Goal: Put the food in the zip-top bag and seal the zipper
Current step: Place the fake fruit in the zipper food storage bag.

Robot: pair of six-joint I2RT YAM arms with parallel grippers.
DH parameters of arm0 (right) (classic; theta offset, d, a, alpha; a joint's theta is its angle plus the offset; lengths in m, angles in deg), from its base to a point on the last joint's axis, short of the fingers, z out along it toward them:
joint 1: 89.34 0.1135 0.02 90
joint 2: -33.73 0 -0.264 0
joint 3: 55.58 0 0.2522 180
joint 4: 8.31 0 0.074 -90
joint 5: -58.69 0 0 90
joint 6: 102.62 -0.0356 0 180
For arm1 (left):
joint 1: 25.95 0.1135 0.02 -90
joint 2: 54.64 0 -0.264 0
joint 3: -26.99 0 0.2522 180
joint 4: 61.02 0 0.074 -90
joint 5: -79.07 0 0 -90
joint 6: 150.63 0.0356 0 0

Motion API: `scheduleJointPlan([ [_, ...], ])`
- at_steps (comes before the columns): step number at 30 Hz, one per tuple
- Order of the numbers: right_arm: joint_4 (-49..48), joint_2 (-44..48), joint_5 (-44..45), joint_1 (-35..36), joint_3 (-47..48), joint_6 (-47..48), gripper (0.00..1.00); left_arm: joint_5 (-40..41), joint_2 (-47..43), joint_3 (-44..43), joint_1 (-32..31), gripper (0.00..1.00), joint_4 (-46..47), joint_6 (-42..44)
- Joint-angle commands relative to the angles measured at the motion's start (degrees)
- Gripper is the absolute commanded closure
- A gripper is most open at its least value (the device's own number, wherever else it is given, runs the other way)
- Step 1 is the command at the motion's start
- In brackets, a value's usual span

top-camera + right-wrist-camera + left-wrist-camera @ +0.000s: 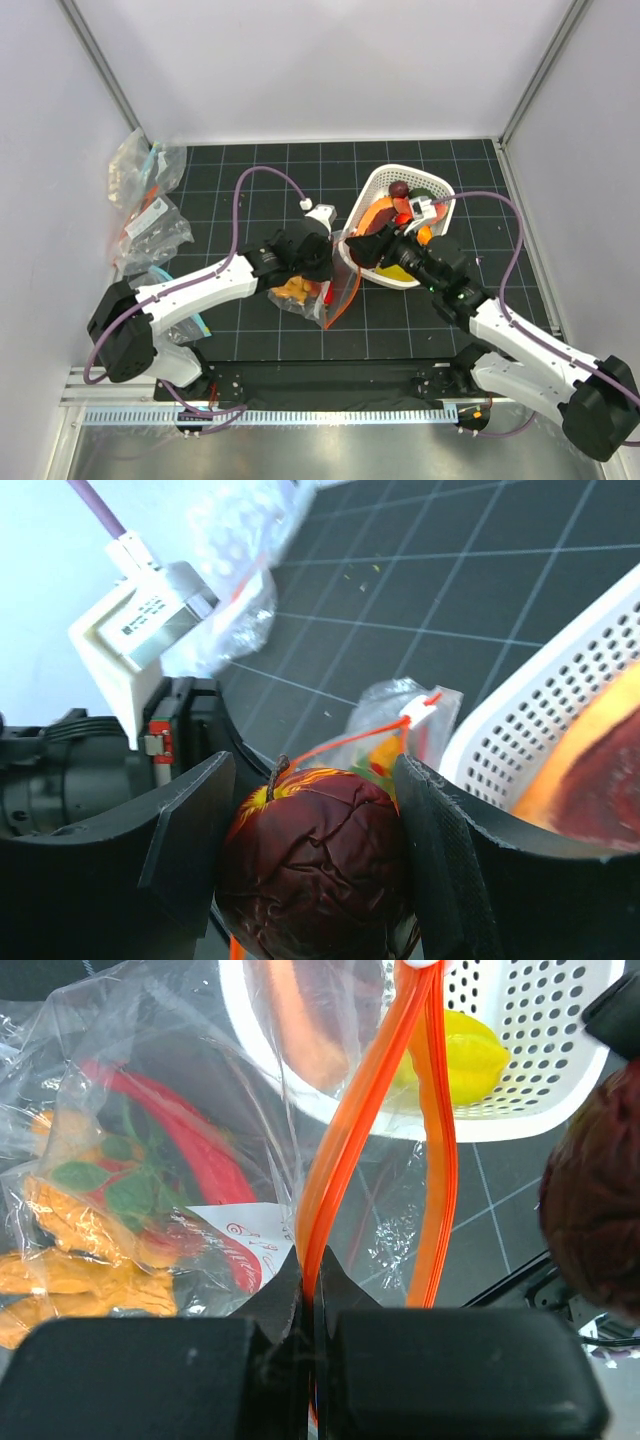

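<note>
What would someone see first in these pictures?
Probably the dark red wrinkly fruit, squeezed in the right gripper beside the white basket. Close by, the left gripper pinches the bright orange zipper of the clear zip-top bag.

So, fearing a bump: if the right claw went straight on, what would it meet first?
Likely the zip-top bag, by its zipper, held by the left claw; depth is unclear.
</note>
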Motion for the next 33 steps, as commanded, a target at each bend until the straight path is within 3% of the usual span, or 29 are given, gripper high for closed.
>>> scheduleJointPlan([
  [1, -10.9, 0.4, 2.3, 1.6, -2.0, -3.7, 0.51, -2.0, -2.7, -0.7, 0.2, 1.00, 3.8, -2.1],
  [7, -15.5, -2.9, 5.2, 4.0, -3.2, -6.3, 0.51, -6.7, -2.9, 0.5, 1.4, 1.00, 7.2, -4.3],
  [13, -17.5, -6.6, 12.8, 7.4, -2.9, -5.7, 0.52, -21.7, -1.8, 4.8, 8.5, 1.00, 14.5, -9.7],
  [24, -14.7, -12.4, 20.1, 13.4, 0.6, -0.5, 0.49, -21.2, -3.6, 6.0, 9.2, 1.00, 15.2, -9.5],
  [28, -12.4, -13.6, 26.9, 15.1, 1.4, -0.6, 0.38, -22.1, -3.3, 5.7, 9.2, 1.00, 15.2, -9.7],
  [32, -10.5, -15.0, 33.0, 17.1, 2.4, 0.5, 0.07, -20.7, -4.2, 6.4, 9.2, 1.00, 15.2, -9.5],
  [33, -10.8, -15.6, 33.2, 17.9, 2.6, 1.0, 0.04, -20.5, -4.2, 6.3, 9.3, 1.00, 15.2, -9.3],
])
